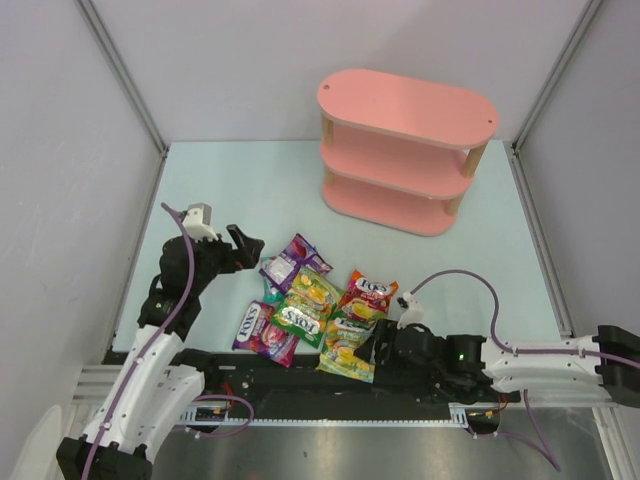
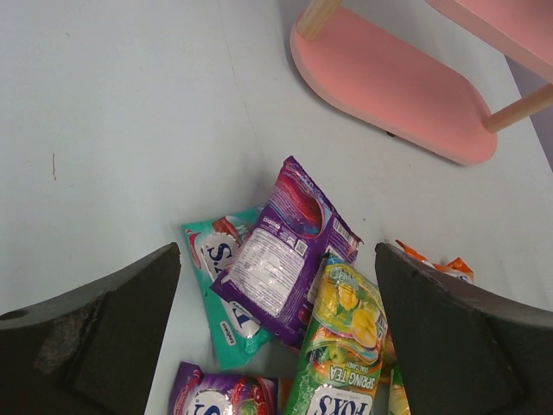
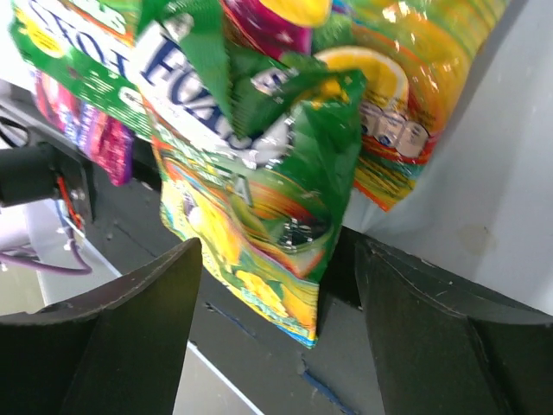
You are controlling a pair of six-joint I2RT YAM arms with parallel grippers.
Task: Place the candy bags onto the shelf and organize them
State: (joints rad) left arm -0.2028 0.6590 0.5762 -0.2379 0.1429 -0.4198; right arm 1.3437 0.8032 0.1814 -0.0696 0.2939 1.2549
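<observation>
Right gripper (image 1: 378,346) is low at the near edge of the table (image 1: 240,180), fingers (image 3: 121,337) spread and nothing pinched. It points into the pile of candy bags (image 1: 315,305).
- In the wrist view a crumpled green-yellow bag (image 3: 259,216) sits in the gap between the two fingers, its lower end over the dark base rail (image 3: 259,367).
- The bag's edge runs close to the right-side finger; contact can't be judged.
- From above, this bag is the pile's near-right member, partly over the table edge.

Left gripper (image 1: 244,246) hovers just left of the pile, fingers (image 2: 104,328) wide apart and holding nothing.
- Its wrist view shows a purple bag (image 2: 285,251) lying label-back up, just ahead of the gap between the fingers.
- That bag overlaps a teal bag (image 2: 216,285) on its left.
- A second green-yellow bag (image 2: 341,346) touches its right side.
- A purple-magenta bag (image 2: 225,398) is at the bottom edge of the view.

Orange-red bag (image 1: 368,296) is on the right of the pile, touching both green-yellow ones.

Shelf (image 1: 405,150) stands upright at the back right of the table, well apart from the pile and both grippers.
</observation>
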